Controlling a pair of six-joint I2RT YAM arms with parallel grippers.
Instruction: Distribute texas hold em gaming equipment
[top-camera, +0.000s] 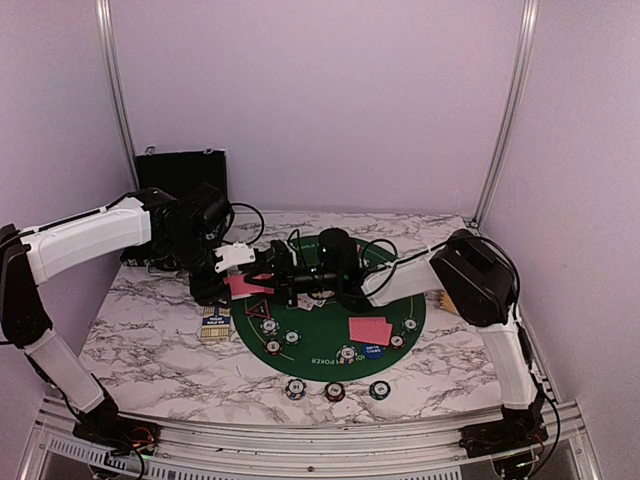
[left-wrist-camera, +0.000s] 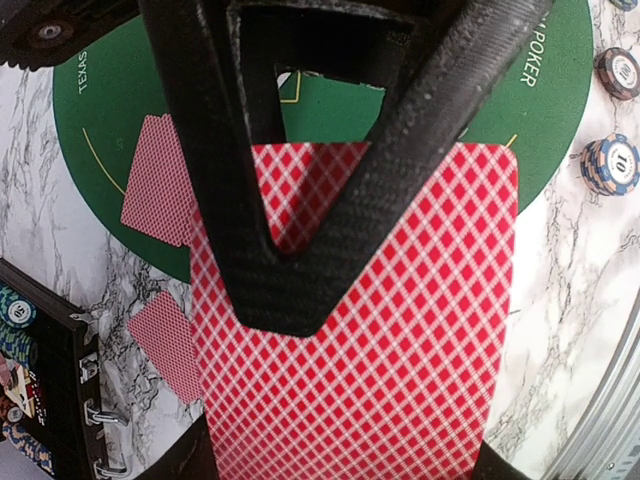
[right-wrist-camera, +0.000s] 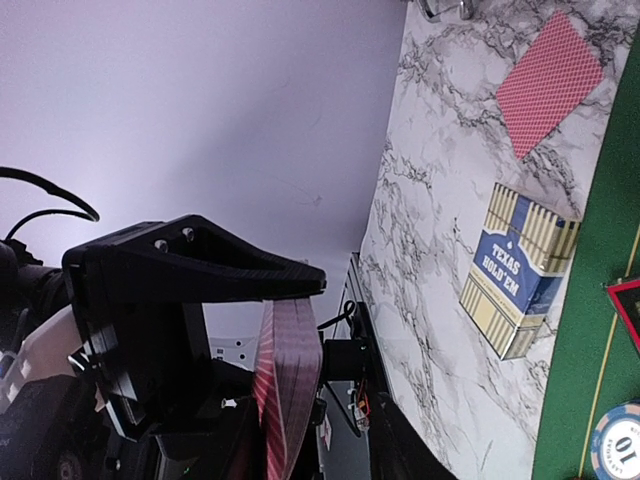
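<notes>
Over the mat (top-camera: 318, 345), left gripper (left-wrist-camera: 300, 300) clamped on the deck (left-wrist-camera: 420, 330) — right gripper (top-camera: 298, 282) alongside, finger gap unclear — it should pinch just one card's edge and slide it off cleanly

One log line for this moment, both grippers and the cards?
left gripper: shut on cards | right gripper: beside cards, grip unclear | cards: held above table

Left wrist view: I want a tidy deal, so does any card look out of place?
Yes. One red-backed card lies askew on the marble beside the black case, fully off the green mat. A second card sits at the mat's very edge.
</notes>
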